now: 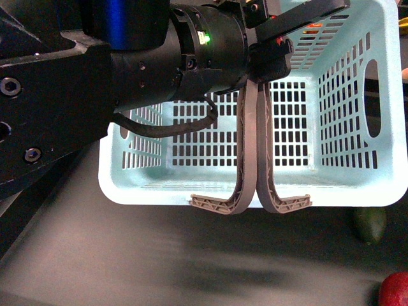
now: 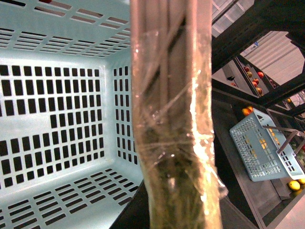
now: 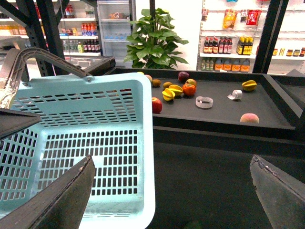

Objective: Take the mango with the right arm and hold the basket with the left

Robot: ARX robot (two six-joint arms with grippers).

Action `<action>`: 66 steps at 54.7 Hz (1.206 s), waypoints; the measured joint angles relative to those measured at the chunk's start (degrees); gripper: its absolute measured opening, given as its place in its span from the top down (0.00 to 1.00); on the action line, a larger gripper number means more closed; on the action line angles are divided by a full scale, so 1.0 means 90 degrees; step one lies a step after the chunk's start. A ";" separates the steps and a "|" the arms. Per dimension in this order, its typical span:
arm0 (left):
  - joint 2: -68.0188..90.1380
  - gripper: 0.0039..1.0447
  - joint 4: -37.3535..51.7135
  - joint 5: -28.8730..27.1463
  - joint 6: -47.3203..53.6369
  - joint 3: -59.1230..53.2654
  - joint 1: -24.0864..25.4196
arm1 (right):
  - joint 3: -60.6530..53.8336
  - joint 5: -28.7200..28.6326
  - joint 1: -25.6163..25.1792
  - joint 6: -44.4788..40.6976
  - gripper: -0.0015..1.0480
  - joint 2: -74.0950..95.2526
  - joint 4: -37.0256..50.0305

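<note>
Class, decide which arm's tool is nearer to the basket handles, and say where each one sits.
Left. The left tool is at the top of the basket handles, gripping them. The right tool is open beside the basket, off the handles.

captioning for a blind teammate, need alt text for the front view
The left gripper holds the two upright grey handles of a light-blue slotted basket, nothing visible inside; its black arm fills the upper left. A dark green fruit and a red fruit lie on the dark surface beside the basket.
</note>
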 joint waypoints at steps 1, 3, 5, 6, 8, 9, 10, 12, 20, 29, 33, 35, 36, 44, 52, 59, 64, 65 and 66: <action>-0.0002 0.94 0.0000 0.0002 0.0022 0.0002 -0.0010 | 0.0000 0.0000 0.0000 0.0000 0.08 0.0000 0.0000; -0.0002 0.94 -0.0015 -0.0007 0.0075 0.0015 -0.0034 | 0.0000 0.0000 0.0000 0.0000 0.08 0.0000 0.0000; -0.0002 0.94 -0.0058 -0.0029 0.0119 0.0029 -0.0053 | 0.0000 0.0002 0.0000 0.0000 0.08 0.0000 0.0000; -0.0002 0.94 -0.0085 -0.0044 0.0138 0.0039 -0.0063 | 0.0000 0.0000 0.0000 0.0000 0.08 0.0000 0.0000; -0.0005 0.94 -0.0107 -0.0063 0.0182 0.0049 -0.0073 | 0.0000 0.0000 0.0000 0.0000 0.08 0.0000 0.0000; -0.0005 0.94 -0.0117 -0.0068 0.0197 0.0051 -0.0075 | 0.0000 0.0000 0.0000 0.0000 0.08 0.0000 0.0000; -0.0010 0.94 -0.0134 -0.0075 0.0228 0.0056 -0.0080 | 0.0000 0.0000 0.0000 0.0000 0.08 0.0000 0.0000; -0.0022 0.94 -0.0175 -0.0107 0.0270 0.0063 -0.0095 | 0.0000 0.0000 0.0000 0.0000 0.08 0.0000 0.0000; -0.0170 0.94 -0.0197 -0.0129 0.0367 0.0063 -0.0119 | 0.0000 0.0000 0.0000 0.0000 0.08 0.0000 0.0000; -0.0398 0.94 -0.0253 -0.0289 0.0510 0.0061 -0.0160 | 0.0000 0.0000 0.0000 0.0000 0.08 0.0000 0.0000; -0.0452 0.94 -0.0250 -0.0325 0.0542 0.0061 -0.0180 | 0.0000 0.0000 0.0000 0.0000 0.08 0.0000 0.0000; -0.0461 0.94 -0.0250 -0.0330 0.0571 0.0061 -0.0187 | 0.0000 0.0000 0.0000 0.0000 0.08 0.0000 0.0000; -0.0466 0.94 -0.0250 -0.0330 0.0583 0.0061 -0.0187 | 0.0000 0.0000 0.0000 0.0000 0.08 0.0000 0.0000; -0.0469 0.94 -0.0250 -0.0350 0.0585 0.0061 -0.0185 | 0.0000 0.0000 0.0000 0.0000 0.08 0.0000 0.0000; -0.0469 0.94 -0.0250 -0.0364 0.0590 0.0061 -0.0185 | 0.0000 0.0000 0.0000 0.0000 0.08 0.0000 0.0000; -0.0469 0.94 -0.0250 -0.0359 0.0590 0.0061 -0.0185 | 0.0000 0.0000 0.0000 0.0000 0.08 0.0000 0.0000; -0.0466 0.94 -0.0250 -0.0357 0.0588 0.0061 -0.0185 | 0.0000 0.0000 0.0000 0.0000 0.08 0.0000 0.0000; -0.0469 0.94 -0.0250 -0.0357 0.0590 0.0061 -0.0185 | 0.0000 0.0000 0.0000 0.0000 0.08 0.0000 0.0000; -0.0469 0.94 -0.0250 -0.0357 0.0590 0.0061 -0.0185 | 0.0000 0.0000 0.0000 0.0000 0.08 0.0000 0.0000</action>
